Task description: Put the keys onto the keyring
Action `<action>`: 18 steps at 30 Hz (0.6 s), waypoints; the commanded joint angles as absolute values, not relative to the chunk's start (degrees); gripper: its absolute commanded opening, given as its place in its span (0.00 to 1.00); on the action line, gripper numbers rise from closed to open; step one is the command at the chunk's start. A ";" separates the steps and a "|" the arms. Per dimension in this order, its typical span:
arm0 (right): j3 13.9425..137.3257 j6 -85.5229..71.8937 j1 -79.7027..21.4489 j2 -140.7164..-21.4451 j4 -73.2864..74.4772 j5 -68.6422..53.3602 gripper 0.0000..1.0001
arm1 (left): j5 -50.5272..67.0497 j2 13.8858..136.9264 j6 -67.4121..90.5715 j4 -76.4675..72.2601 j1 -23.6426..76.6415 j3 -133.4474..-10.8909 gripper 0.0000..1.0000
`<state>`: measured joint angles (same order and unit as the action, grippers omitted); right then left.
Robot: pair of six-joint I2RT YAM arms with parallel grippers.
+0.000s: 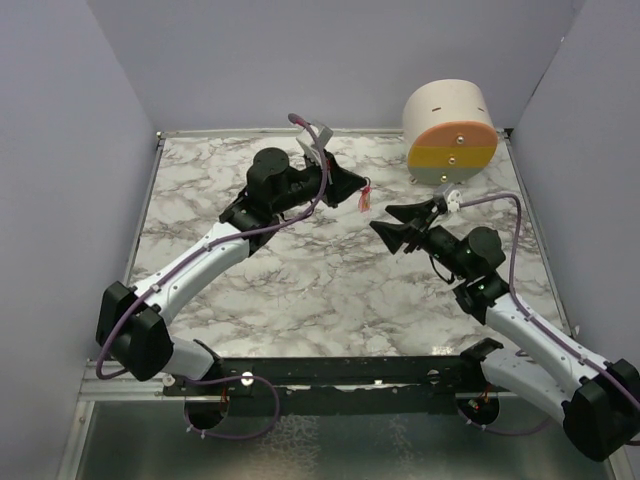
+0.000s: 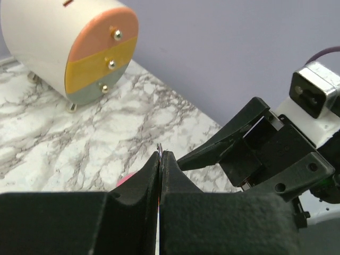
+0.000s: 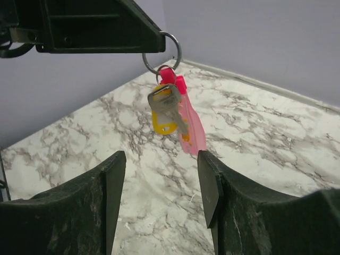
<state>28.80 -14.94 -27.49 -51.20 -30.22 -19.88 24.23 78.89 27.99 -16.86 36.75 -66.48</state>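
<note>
Hanging clear above the marbled table (image 1: pixel 330 290), the keyring (image 3: pixel 179 52) is pinched at its upper edge by the left claw (image 2: pixel 160 154), whose jaws are pressed together on the thin wire. The keys are seen dangling from the ring's lower arc: the yellow-headed key (image 3: pixel 166 106) in front and the long pink tag (image 3: pixel 191 130) just behind it, the two touching. The right claw (image 3: pixel 160 159) is held with its jaws spread apart and nothing between them, near the keys and a little below them; no contact with them can be made out. Though the keys appear threaded, the task is judged to be not yet complete. The bundle is judged to be very light, stiff and smooth, and free to swing and twist on the ring, so a slip should be expected if the narrow shafts are squeezed. A firmer hold would be had across the flat faces of a key's head, or on the ring's rim opposite the present pinch. The cream-and-orange drum (image 1: pixel 450 130) at the far right of the table is not involved.
</note>
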 commanded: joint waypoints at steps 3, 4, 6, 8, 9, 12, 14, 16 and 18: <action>26.47 -9.86 -27.69 -51.29 -32.01 -23.88 0.58 | 29.63 82.39 20.96 0.28 36.99 -73.03 0.00; 26.09 -9.65 -27.66 -51.14 -32.51 -23.92 0.59 | 29.93 82.51 20.53 1.46 37.01 -73.52 0.00; 25.82 -9.01 -27.66 -51.01 -32.69 -24.63 0.60 | 30.58 82.86 19.89 3.34 37.07 -74.51 0.00; 25.61 -8.80 -27.67 -51.20 -33.18 -24.88 0.60 | 31.16 82.90 19.67 4.30 37.24 -74.91 0.00; 25.49 -8.79 -27.68 -51.42 -33.53 -25.13 0.60 | 31.46 82.88 19.49 4.87 37.40 -75.07 0.00; 25.74 -9.02 -27.68 -52.89 -34.17 -26.41 0.60 | 31.70 82.72 18.93 6.18 38.06 -75.32 0.00; 25.83 -9.37 -27.69 -53.83 -34.99 -27.16 0.60 | 31.92 82.92 18.69 6.79 38.57 -75.49 0.00; 25.74 -9.44 -27.66 -54.72 -35.64 -27.65 0.60 | 32.01 83.23 18.39 7.48 39.16 -75.74 0.00; 25.75 -9.74 -27.66 -55.15 -36.06 -28.02 0.60 | 31.99 83.66 18.00 7.99 39.81 -76.06 0.00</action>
